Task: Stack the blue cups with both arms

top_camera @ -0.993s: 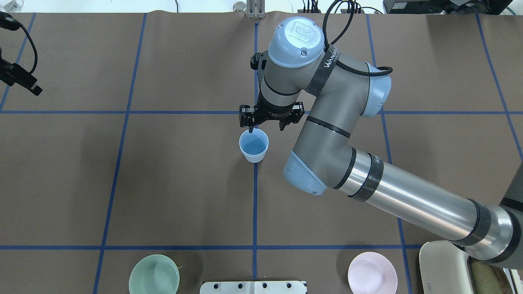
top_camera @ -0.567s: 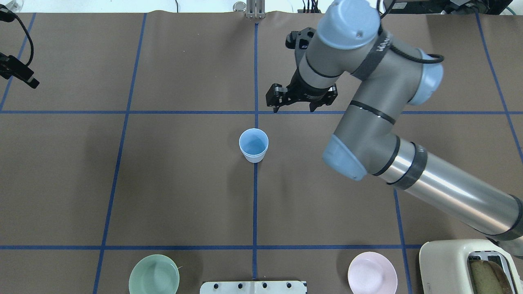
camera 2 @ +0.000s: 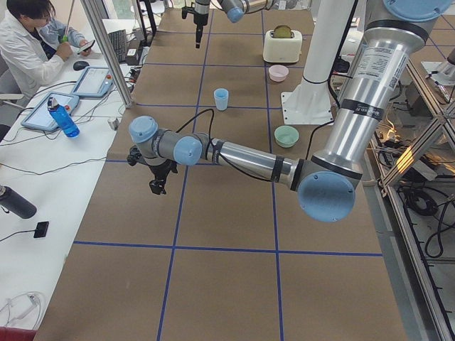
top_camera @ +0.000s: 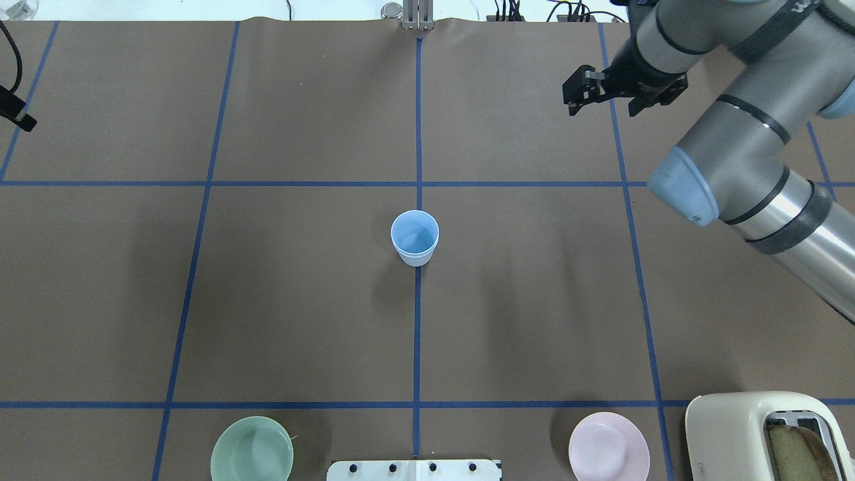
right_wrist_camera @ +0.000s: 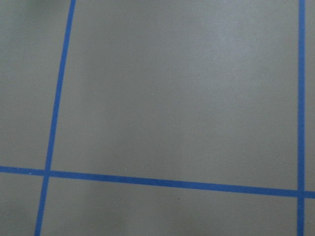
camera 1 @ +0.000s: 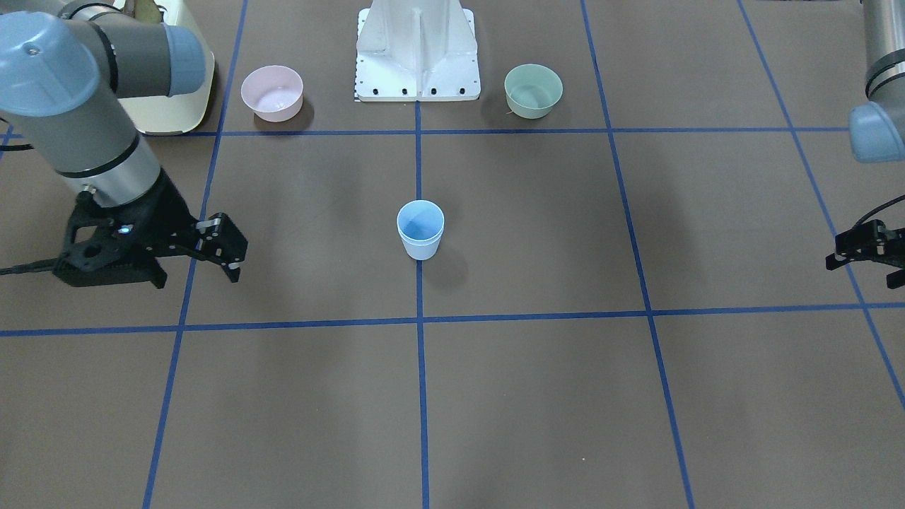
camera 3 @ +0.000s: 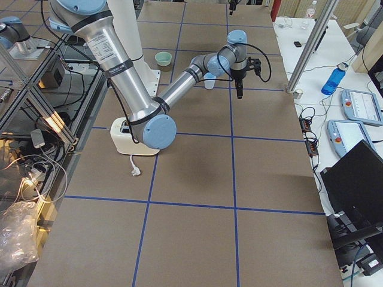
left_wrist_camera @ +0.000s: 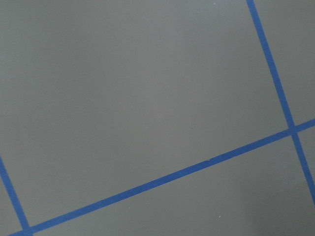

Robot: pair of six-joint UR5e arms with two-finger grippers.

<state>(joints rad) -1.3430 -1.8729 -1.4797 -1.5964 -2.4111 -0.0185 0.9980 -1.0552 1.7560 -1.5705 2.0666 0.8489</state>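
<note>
The two blue cups [top_camera: 415,238] stand nested, one inside the other, upright at the middle of the table, also seen in the front view [camera 1: 421,230] and the left view [camera 2: 221,99]. My right gripper [top_camera: 614,108] is open and empty, far from the cups at the table's far right; it also shows in the front view [camera 1: 198,276]. My left gripper [camera 1: 864,274] is open and empty at the far left side, only part of it showing in the overhead view [top_camera: 19,119]. Both wrist views show only bare brown mat with blue tape lines.
A mint-green bowl [top_camera: 252,449] and a pink bowl [top_camera: 608,446] sit near the robot's base, on either side of the white base mount [top_camera: 414,469]. A cream toaster [top_camera: 768,434] stands at the near right corner. An operator [camera 2: 35,42] sits beyond the table.
My right gripper has pulled away from just above the cups to the far right, staying open. My left gripper has drawn further toward the left edge. The cups have not moved.
</note>
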